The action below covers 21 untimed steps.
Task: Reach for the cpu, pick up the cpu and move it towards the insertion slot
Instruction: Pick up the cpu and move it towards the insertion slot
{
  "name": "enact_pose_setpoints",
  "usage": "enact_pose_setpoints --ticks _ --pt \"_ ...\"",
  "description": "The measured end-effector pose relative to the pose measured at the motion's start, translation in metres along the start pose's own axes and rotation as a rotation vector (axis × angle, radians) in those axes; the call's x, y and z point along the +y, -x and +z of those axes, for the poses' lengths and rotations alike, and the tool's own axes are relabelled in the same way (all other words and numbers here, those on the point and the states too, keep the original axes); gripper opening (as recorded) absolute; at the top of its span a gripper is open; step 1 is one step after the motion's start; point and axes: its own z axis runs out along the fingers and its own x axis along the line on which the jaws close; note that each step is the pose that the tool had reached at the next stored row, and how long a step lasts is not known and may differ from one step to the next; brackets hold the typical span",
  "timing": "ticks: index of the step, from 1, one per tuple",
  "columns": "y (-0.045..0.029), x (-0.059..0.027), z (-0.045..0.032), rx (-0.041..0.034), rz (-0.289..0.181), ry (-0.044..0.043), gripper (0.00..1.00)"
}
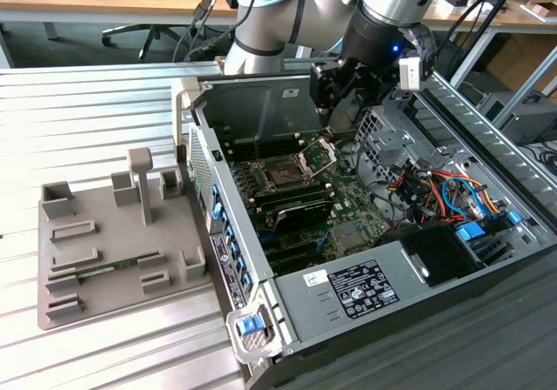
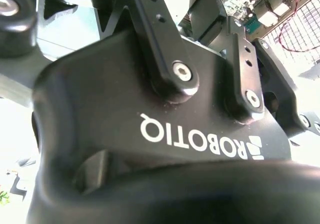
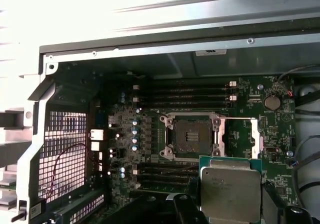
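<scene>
First wrist view, and there: spotting the cpu (image 3: 231, 193), silver face toward the lens, green edge showing, just beside the insertion slot (image 3: 192, 136). — caller

Confirming. Clenched on that chip, the tool (image 3: 231, 206), with dark fingers (image 3: 272, 204) pressing in at either side. — spotter

Touching the insertion slot? — caller

No. Held apart from it, off the green motherboard (image 3: 125, 134), not seated. — spotter

And the insertion slot itself? — caller

Wide open. Dark square middle bare, silver frame flap (image 3: 240, 136) swung out right beside the insertion slot. Long black memory slots (image 3: 190, 91) running alongside the insertion slot on its far side from the chip. — spotter

Switching to the exterior view. Seeing the arm (image 1: 287, 7) reaching down into the open computer case (image 1: 348, 320), its black end hanging just above the insertion slot. — caller

Agreed. Well apart from the insertion slot, outside the case: a grey tray (image 1: 113, 233) lying on the ribbed metal counter (image 1: 87, 120), with a thin green memory stick (image 1: 104, 271) resting in one of its grooves. — spotter

Anything from the second wrist view? — caller

Just the black body of the tool, very close up; cannot tell the grip from there. — spotter
</scene>
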Motion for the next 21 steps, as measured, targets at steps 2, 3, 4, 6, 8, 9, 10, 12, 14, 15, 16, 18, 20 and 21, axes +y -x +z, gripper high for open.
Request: enact_pose_setpoints --ticks 2,3,4,6,8,9,10,12,14,15,16,18,20,21 --pt "0.0 0.0012 0.0006 0.0 0.0 -0.0001 0.55" --pt "0.0 0.0017 0.0007 0.0 0.0 -0.0001 0.55" --pt "0.0 0.0021 0.0009 0.0001 0.0 0.0 0.55" --pt "0.0 0.003 0.0013 0.0001 0.0 0.0 0.55" --pt "0.0 0.0037 0.0015 0.0 0.0 0.0 0.55" --pt "0.0 0.0043 0.0017 0.0 0.0 0.0 0.55" --pt "0.0 0.0047 0.0019 0.0 0.0 0.0 0.55" --pt "0.0 0.0054 0.0023 0.0001 0.0 0.0 0.55" --pt "0.0 0.0067 0.0031 0.0001 0.0 -0.0001 0.55" --pt "0.0 0.0073 0.0035 0.0 0.0 0.0 0.55" --pt "0.0 0.0076 0.0038 0.0001 0.0 0.0 0.55" --pt "0.0 0.0084 0.0045 0.0 0.0 0.0 0.55" --pt "0.0 0.0093 0.0052 0.0 0.0 0.0 0.55" --pt "0.0 0.0095 0.0054 0.0001 0.0 0.0 0.55"
